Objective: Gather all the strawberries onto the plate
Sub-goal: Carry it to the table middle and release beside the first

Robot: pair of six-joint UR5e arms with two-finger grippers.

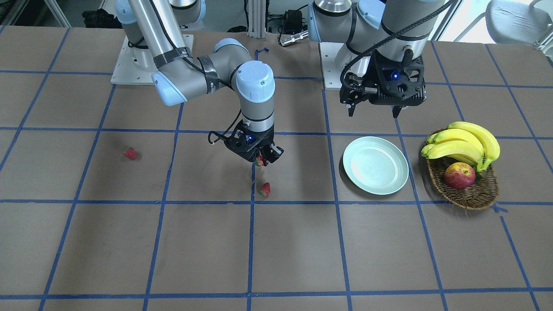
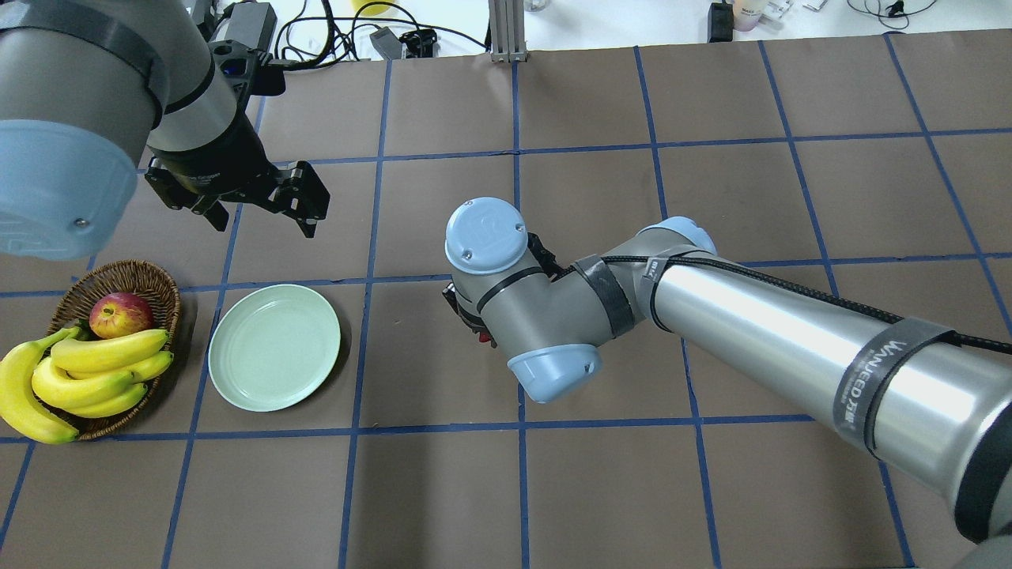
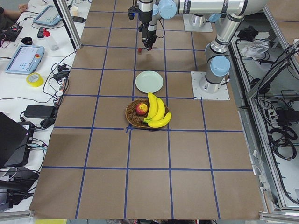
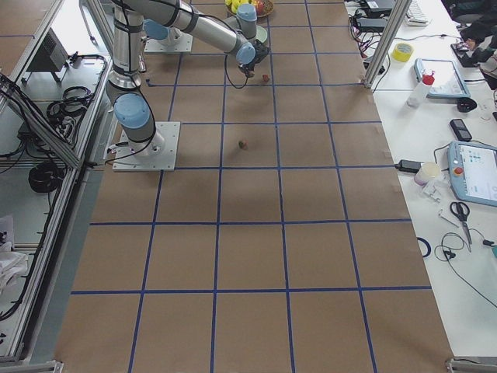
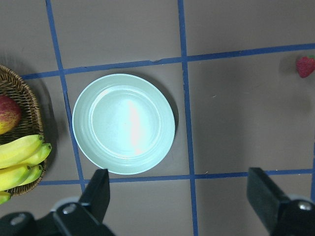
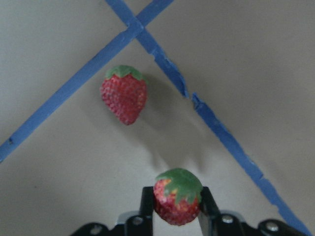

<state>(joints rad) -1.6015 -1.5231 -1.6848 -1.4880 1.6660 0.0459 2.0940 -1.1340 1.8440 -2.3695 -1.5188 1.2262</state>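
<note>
My right gripper (image 1: 259, 160) is shut on a small red strawberry (image 6: 177, 196) and holds it above the table at its middle. A second strawberry (image 1: 265, 189) lies on the table just in front of it, beside a blue tape crossing; it also shows in the right wrist view (image 6: 124, 93). The third strawberry (image 1: 130, 153) lies alone far on my right side. The pale mint-green plate (image 1: 375, 165) is empty; it shows in the left wrist view (image 5: 123, 123). My left gripper (image 5: 182, 196) is open and empty, hovering above the table by the plate's near rim.
A brown wicker basket (image 1: 468, 194) with bananas (image 1: 464, 144) and a red-yellow apple (image 1: 459, 176) stands beside the plate on my left. Blue tape lines grid the brown table. My right arm's wrist (image 2: 553, 371) hangs over the table's middle.
</note>
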